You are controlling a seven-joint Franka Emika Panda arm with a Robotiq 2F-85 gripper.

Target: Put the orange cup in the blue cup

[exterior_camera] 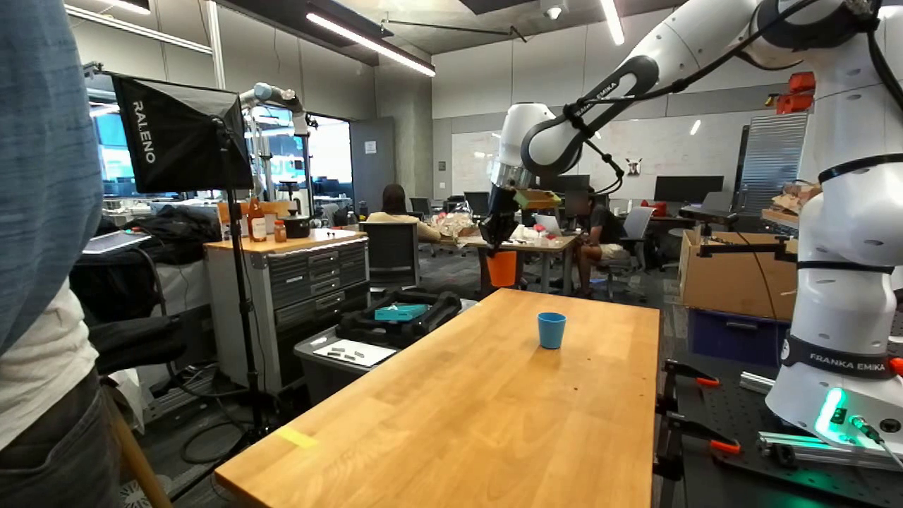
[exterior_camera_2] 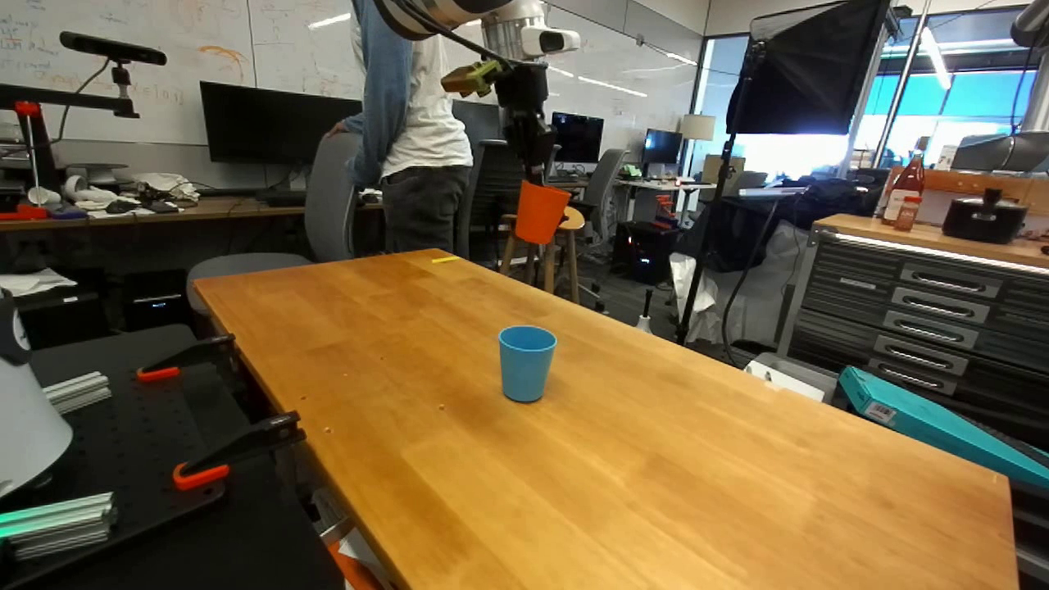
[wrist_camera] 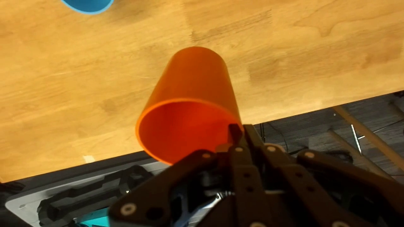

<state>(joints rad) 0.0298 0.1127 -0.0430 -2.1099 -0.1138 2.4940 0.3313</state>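
Observation:
The small orange cup hangs in the air above the wooden table's far end in an exterior view. It is slightly tilted in an exterior view, with its open end up. My gripper is shut on its rim, one finger inside the cup and one outside; the orange cup fills the middle of the wrist view. The blue cup stands upright on the table, lower than the orange cup and apart from it. It also shows in an exterior view. In the wrist view only part of the blue cup shows at the top edge.
A grey bin with a black case and a teal box stands beside the table's long edge. Black clamps with orange tips sit at the robot-side edge. A softbox light and a person stand beyond the table.

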